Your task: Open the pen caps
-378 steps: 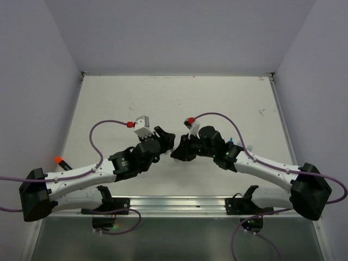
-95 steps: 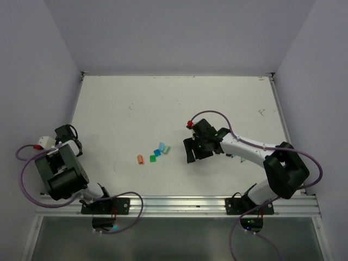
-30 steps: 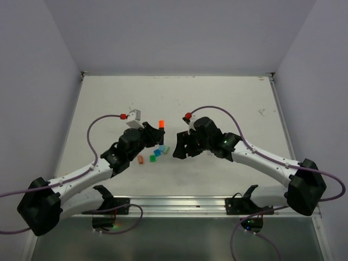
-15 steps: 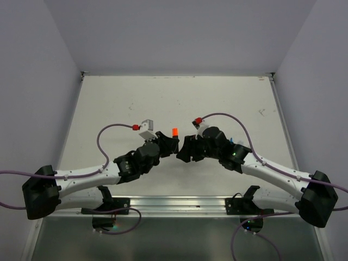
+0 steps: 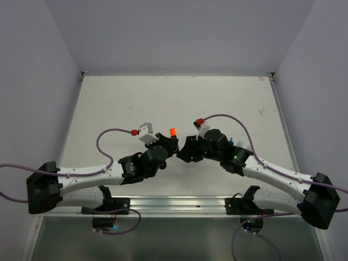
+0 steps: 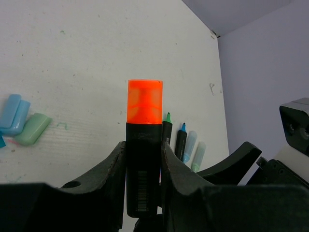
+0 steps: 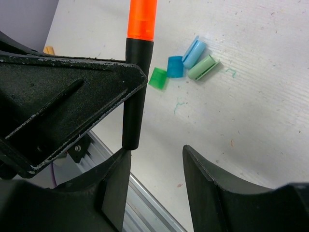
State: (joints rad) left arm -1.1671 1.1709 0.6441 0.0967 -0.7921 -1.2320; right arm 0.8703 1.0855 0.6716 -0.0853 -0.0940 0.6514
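Left claw (image 6: pixel 143 145) clamped on black marker (image 6: pixel 143 169) at mid-body. Orange cap (image 6: pixel 145 101) seated on the marker, standing clear beyond the fingertips. Long axis ran across the claw's own reach, cap end pointing away from the bases. Right claw (image 7: pixel 155 154) spread wide, holding nothing, just beside the marker's butt end. The cap lay ahead of it, up that same axis. Judged the right arm must advance along the marker to reach it. Four loose caps (image 7: pixel 175 66) lay on table (image 7: pixel 251 106) beyond.

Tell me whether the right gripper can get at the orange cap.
Probably yes: the orange cap sticks out clear of the left gripper, and the open right gripper is close, though nearer the black end of the marker.
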